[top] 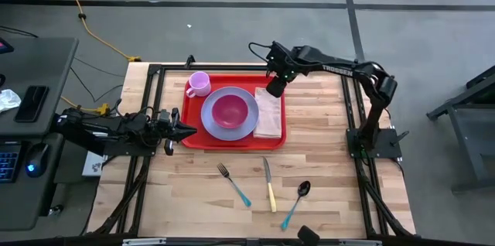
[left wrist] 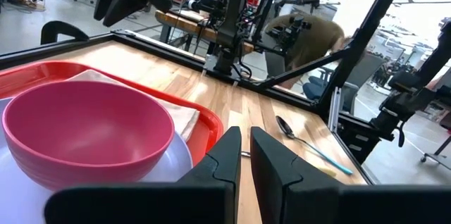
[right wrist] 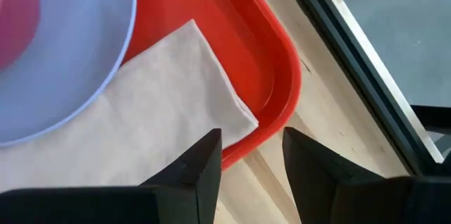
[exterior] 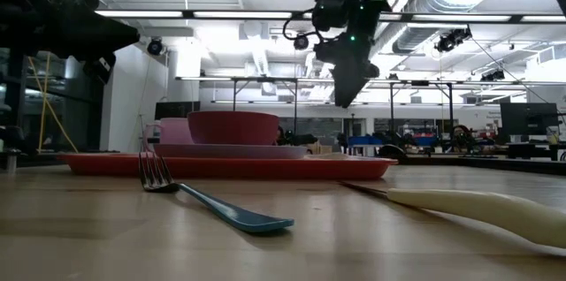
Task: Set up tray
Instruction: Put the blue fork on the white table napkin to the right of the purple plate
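The red tray [top: 190, 137] lies on the wooden table. On it sit a lavender plate [top: 230, 131] with a pink bowl [top: 230, 111], a pink cup [top: 199, 83] at its far left, and a beige napkin [top: 269, 112] flat along its right side. My right gripper [right wrist: 252, 155] hangs open and empty, pointing steeply down over the tray's far right corner [right wrist: 282, 90] and the napkin's corner, well above the tray in the low view [exterior: 347, 91]. My left gripper [left wrist: 245, 157] waits level at the tray's near left corner, fingers almost together, holding nothing.
A fork [top: 233, 184], a knife [top: 269, 186] and a spoon [top: 297, 201], with coloured handles, lie side by side on the bare wood near the table's front edge. Black frame rails run along the table's far, left and right edges.
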Robot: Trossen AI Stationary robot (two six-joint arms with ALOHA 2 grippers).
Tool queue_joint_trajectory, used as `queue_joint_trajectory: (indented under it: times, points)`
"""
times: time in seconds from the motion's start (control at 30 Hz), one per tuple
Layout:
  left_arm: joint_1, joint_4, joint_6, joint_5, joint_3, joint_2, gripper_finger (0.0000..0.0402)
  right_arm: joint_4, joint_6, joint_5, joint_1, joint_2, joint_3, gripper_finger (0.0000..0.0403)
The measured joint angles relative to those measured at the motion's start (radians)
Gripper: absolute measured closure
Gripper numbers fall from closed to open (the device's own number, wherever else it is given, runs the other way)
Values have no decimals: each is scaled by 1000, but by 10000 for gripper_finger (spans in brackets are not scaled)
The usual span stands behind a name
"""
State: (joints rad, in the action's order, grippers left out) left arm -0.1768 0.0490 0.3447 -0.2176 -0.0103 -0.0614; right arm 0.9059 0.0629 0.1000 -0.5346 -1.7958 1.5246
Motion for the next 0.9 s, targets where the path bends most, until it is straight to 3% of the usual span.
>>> queue_joint_trajectory:
  times: [0.5, 0.9]
  points:
    - [0, 0, 1, 0, 0, 0, 337, 114, 18, -4, 17, 88, -2, 273]
    - [0, 0, 1, 0, 0, 0, 337, 235, 138, -1, 139, 199, -2, 273]
